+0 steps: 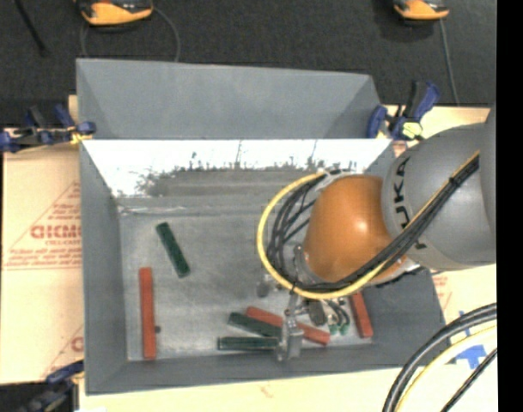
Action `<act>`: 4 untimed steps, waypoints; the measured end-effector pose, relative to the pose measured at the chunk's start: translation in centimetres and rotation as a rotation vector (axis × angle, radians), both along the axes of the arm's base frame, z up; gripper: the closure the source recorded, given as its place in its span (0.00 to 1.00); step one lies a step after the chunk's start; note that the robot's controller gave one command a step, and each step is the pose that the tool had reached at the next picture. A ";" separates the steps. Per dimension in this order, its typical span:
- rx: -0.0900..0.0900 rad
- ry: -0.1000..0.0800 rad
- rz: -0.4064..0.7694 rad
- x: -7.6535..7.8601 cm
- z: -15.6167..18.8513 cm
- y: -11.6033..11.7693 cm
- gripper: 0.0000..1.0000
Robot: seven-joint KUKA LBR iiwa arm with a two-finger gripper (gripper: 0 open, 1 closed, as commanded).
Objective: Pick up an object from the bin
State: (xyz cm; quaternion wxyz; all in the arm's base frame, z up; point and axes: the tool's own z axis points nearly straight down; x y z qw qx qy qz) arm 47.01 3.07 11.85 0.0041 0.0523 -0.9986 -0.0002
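Observation:
My gripper (290, 331) hangs low over the front middle of the bin, under the arm's orange cover. Right beneath and beside it lies a small cluster of flat bars. A red bar (315, 336) runs under it at a slant. One dark green bar (246, 344) lies flat to its left along the front wall. A second dark green bar (251, 322) sits just above that one. Whether anything sits in the gripper is hidden from me.
A long red bar (147, 312) lies upright along the left wall, and a dark green bar (173, 249) lies tilted in the left middle. Another red bar (361, 315) and a small green piece (335, 324) lie at the front right, partly under the arm.

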 end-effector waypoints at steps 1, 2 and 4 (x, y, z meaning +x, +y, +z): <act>0.001 -0.031 0.048 1.0 -4.7 -0.3 0.00; 0.000 -0.014 0.048 0.5 -4.5 -0.3 1.00; 0.000 -0.020 0.118 2.6 11.6 1.6 1.00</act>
